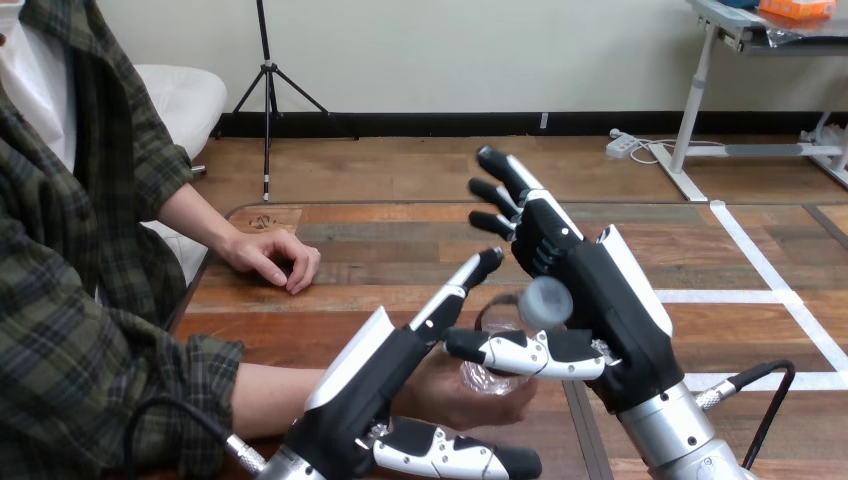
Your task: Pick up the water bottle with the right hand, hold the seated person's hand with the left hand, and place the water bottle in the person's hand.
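Left hand (385, 375), fingers straight, lies left of the water bottle (545, 301) resting in the person's hand (448, 402). Right hand (600, 300), fingers splayed and gripping nothing, touches the bottle's right side.

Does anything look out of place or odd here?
Nothing spilled or damaged. The water bottle leans, cap on, in the person's nearer hand, between the robot's left hand and right hand.

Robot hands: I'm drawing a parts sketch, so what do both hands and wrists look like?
Left hand and right hand are black with white back shells and black-and-white jointed fingers. The right forearm is silver; black cables with metal plugs reach both wrists.
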{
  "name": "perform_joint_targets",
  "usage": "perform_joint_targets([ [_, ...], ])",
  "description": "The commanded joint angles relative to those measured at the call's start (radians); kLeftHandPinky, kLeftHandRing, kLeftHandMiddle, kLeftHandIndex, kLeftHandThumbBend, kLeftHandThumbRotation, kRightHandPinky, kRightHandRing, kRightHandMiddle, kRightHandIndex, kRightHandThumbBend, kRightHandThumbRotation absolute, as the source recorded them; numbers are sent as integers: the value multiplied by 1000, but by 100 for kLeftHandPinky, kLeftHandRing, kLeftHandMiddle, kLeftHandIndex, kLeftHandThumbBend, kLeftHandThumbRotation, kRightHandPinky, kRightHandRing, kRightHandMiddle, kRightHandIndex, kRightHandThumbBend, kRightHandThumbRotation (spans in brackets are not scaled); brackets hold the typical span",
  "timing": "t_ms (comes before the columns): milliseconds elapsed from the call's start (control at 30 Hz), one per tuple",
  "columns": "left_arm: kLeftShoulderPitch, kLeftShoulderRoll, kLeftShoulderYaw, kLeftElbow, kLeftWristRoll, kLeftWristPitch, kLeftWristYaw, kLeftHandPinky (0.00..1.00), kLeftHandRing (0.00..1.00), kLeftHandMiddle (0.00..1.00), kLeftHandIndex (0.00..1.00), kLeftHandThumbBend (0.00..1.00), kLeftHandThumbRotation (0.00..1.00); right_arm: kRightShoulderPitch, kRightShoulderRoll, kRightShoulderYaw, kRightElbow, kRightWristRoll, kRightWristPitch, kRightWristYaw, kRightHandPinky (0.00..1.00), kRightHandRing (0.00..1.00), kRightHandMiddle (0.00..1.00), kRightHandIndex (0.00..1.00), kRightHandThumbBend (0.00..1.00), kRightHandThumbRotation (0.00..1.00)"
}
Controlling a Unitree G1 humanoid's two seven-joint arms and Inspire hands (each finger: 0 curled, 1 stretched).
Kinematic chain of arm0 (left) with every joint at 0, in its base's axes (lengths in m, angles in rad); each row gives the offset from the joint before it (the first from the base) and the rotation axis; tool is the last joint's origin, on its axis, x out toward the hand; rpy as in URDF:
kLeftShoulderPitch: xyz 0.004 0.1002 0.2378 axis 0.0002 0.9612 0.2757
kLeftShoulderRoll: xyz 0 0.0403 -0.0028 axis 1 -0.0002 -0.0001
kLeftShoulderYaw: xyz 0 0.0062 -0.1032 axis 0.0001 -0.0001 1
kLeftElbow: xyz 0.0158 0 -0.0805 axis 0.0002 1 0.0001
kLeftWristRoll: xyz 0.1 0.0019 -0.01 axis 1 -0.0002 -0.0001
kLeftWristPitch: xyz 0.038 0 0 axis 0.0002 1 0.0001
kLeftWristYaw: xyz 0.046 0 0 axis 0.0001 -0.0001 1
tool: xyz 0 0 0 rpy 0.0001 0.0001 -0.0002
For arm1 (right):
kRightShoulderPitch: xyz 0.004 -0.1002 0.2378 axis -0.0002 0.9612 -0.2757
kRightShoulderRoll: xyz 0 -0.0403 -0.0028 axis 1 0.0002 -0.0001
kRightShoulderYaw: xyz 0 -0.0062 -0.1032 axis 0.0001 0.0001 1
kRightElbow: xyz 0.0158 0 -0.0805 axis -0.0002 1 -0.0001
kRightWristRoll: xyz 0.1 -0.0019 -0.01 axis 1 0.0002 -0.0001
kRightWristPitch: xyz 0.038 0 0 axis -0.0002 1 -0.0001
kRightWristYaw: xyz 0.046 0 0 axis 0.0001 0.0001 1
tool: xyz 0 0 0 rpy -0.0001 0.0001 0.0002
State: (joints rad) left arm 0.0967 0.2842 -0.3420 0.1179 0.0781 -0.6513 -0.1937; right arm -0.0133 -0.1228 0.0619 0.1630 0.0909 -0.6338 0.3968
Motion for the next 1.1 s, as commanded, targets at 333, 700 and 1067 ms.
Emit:
perform_joint_targets([
  [333,-52,-99,35,82,-119,-170,-56,100,100,100,100,100,51,-58,30,-13,-24,22,-83,-45,97,99,99,95,80,20],
  [700,-39,-157,61,113,-91,-236,-21,100,100,100,100,100,64,-53,64,-15,4,34,-149,-83,92,94,94,89,72,22],
  [1067,-21,-226,93,139,-43,-309,52,100,100,99,100,100,80,-52,96,-22,42,12,-220,-138,83,88,88,82,65,33],
])
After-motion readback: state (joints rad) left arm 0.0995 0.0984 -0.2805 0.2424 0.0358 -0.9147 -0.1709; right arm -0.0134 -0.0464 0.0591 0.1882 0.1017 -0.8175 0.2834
